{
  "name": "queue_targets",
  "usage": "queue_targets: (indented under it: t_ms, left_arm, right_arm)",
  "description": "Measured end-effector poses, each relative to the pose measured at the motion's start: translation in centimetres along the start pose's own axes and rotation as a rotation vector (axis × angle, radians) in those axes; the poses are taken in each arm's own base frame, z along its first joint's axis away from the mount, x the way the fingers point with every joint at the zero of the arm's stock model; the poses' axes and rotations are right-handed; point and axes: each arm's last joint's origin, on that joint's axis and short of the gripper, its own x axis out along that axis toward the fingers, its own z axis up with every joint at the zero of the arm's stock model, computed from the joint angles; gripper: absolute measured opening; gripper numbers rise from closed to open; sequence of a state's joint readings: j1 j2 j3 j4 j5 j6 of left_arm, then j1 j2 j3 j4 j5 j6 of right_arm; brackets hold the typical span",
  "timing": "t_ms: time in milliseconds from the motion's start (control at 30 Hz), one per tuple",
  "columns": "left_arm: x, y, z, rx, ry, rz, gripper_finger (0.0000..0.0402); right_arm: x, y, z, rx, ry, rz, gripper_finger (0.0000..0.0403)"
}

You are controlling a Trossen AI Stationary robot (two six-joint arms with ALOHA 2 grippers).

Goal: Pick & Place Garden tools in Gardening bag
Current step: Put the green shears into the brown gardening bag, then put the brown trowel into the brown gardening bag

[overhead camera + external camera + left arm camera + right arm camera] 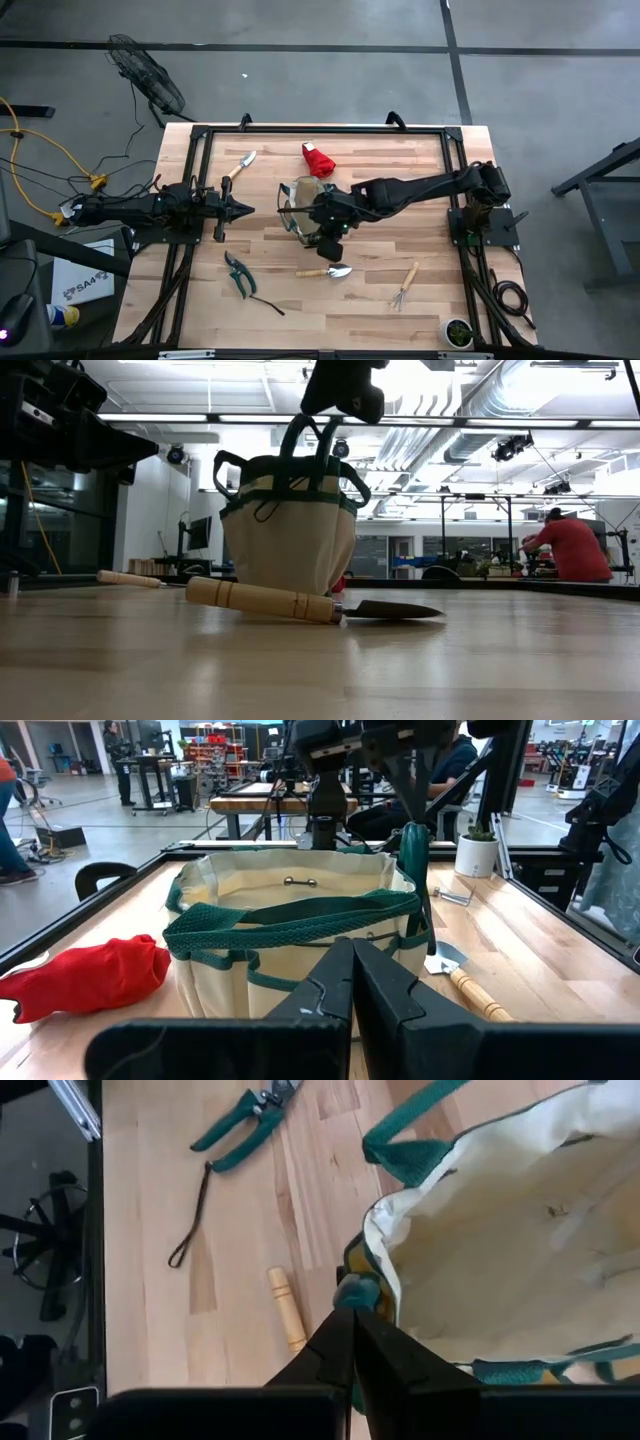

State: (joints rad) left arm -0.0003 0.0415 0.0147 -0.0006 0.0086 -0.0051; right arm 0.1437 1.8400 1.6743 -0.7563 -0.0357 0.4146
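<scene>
The tan gardening bag (300,200) with green trim stands mid-table, mouth up. My right gripper (322,236) is over its near rim, shut on one green loop handle (318,440). My left gripper (240,210) is shut and empty, level, just left of the bag (300,900). A wooden-handled trowel (322,271) lies on the table near the bag. A second trowel (240,165) lies at the far left. The red glove (318,158) lies beyond the bag. Pruning shears (238,275) lie near left, and a hand rake (405,287) near right. My right gripper pinches the bag's green loop handle at its top (355,1292) between its two fingers, which come from above and point down. The handle's strands (415,845) rise straight up to the fingers. The bag hangs upright below them, its bottom (290,585) at the table.
The bag's other loop handle (290,925) lies slack across the bag's left side. A small potted plant (458,332) stands at the near right corner. Black frame rails (320,128) edge the table. People (570,550) are in the room beyond.
</scene>
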Motion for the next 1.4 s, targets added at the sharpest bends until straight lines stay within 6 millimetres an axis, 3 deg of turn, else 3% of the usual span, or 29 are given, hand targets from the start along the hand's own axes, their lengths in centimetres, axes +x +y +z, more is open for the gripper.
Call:
queue_targets:
  t_ms: [1033,1233,1400]
  left_arm:
    - [0.0,0.0,0.0,0.0,0.0,0.0,0.0001]
    - [0.0,0.0,0.0,0.0,-0.001,0.0,0.0001]
    - [0.0,0.0,0.0,0.0,-0.001,0.0,0.0001]
  right_arm:
    - [1.0,-0.2,0.4,0.008,-0.053,0.022,0.0002]
    - [0.4,-0.1,0.4,0.037,-0.061,0.028,0.0003]
    - [-1.5,1.0,0.3,0.016,-0.114,0.029,0.0003]
